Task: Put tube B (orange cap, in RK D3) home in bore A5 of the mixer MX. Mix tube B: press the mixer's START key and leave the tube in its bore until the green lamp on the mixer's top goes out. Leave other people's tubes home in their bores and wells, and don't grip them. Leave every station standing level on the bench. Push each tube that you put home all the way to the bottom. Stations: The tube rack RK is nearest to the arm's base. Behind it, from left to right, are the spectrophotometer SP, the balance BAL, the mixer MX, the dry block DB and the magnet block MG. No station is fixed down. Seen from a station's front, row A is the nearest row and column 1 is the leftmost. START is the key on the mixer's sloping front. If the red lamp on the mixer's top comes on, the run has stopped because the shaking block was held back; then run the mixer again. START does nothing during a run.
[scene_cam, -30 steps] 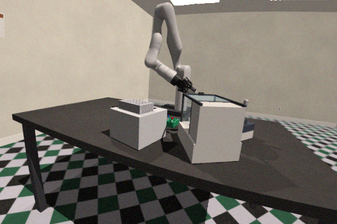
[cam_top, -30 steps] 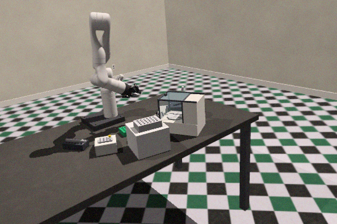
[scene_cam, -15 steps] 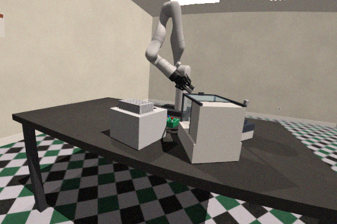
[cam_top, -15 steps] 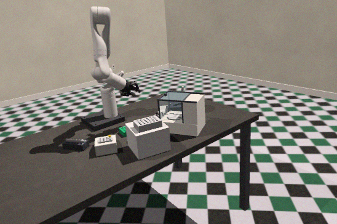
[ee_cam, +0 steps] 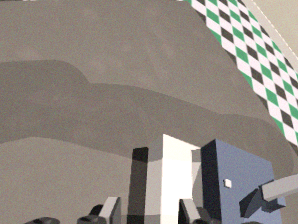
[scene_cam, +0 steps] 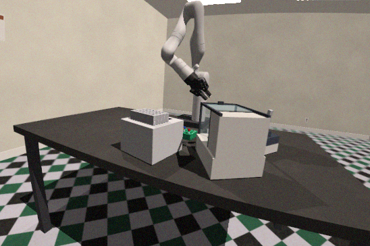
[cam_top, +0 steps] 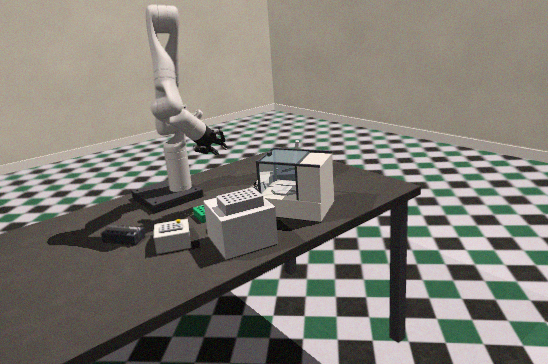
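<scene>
The mixer MX (cam_top: 243, 230) (scene_cam: 151, 140) is a white box with a grey block of bores on top; its bores look empty. The green rack RK (cam_top: 199, 213) (scene_cam: 190, 134) shows just behind it, mostly hidden. I see small coloured caps there but cannot pick out tube B's orange cap. My gripper (cam_top: 218, 142) (scene_cam: 204, 93) (ee_cam: 150, 211) hangs in the air well above the bench, near the arm's base and above the rack side. Its fingers stand partly open with nothing between them. In the wrist view they point down at a white and blue-grey box (ee_cam: 227, 172).
The balance BAL (cam_top: 314, 187) (scene_cam: 236, 143), with a glass hood, stands beside the mixer. The spectrophotometer SP (scene_cam: 272, 140) peeks out behind it. The white dry block DB (cam_top: 171, 235) holds a yellow-capped tube. The dark magnet block MG (cam_top: 123, 235) lies beyond it.
</scene>
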